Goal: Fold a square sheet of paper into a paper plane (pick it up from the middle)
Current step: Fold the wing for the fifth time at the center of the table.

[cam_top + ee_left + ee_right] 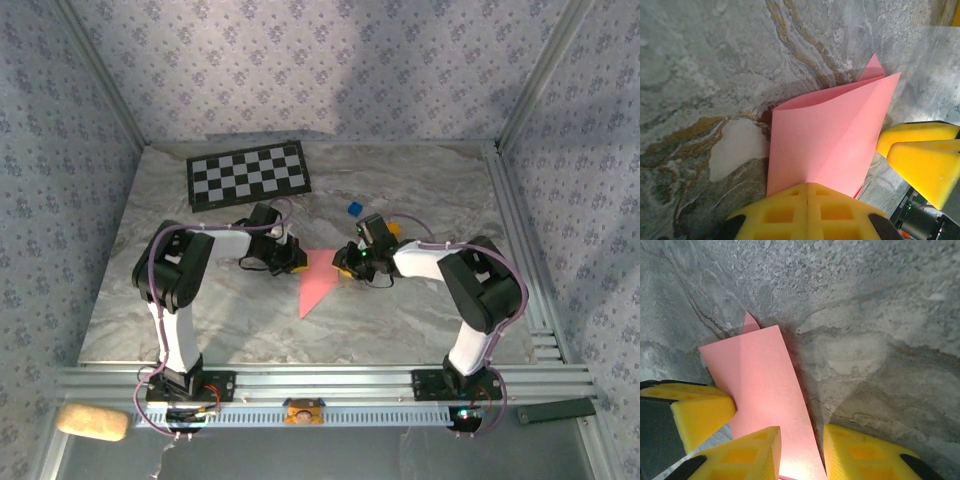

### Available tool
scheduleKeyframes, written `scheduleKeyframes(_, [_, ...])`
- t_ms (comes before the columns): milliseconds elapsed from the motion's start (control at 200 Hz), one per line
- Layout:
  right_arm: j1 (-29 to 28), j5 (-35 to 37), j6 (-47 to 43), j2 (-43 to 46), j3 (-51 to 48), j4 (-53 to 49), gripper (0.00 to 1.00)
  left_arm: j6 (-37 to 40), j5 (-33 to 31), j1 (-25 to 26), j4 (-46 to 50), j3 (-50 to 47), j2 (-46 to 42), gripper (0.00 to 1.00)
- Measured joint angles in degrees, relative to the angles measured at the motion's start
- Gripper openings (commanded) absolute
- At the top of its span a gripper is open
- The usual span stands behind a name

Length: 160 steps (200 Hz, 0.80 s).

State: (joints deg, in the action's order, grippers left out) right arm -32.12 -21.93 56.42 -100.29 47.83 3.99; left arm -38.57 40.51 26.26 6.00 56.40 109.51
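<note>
In left hand (807,189), paper plane (832,135), edge hidden

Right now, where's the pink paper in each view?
Top external: pink paper mid-table, between left gripper and right gripper.
Left wrist: paper at centre, rising from left gripper's shut fingers at bottom.
Right wrist: paper centre-left, running down between right gripper's parted fingers.
Shared landmark: grey marbled table.

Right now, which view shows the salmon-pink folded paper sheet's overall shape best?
Top external: the salmon-pink folded paper sheet shows almost whole, tapering to a near point. The left wrist view shows its layers close up, base hidden by yellow fingers; the right wrist view shows one long strip.
</note>
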Motion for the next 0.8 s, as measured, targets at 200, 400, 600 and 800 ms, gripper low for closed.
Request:
scheduleKeyframes(200, [-0.3,0.0,-1.0,-0.5,1.2,-1.3,0.29,0.0,0.0,0.0,0.0,0.0,0.0,0.04])
scheduleKeyframes(400, [-0.6,-0.5,-1.7,-0.5,1.2,-1.1,0.29,0.0,0.0,0.0,0.0,0.0,0.0,0.04])
scheduleKeyframes(600, [-0.8,-2.7,-1.9,-0.5,0.4,0.6,0.29,0.0,0.0,0.0,0.0,0.0,0.0,0.04])
scheduleKeyframes(800, [-0.1,-4.5,-1.8,-0.2,-1.8,3.5,0.29,0.0,0.0,0.0,0.0,0.0,0.0,0.04])
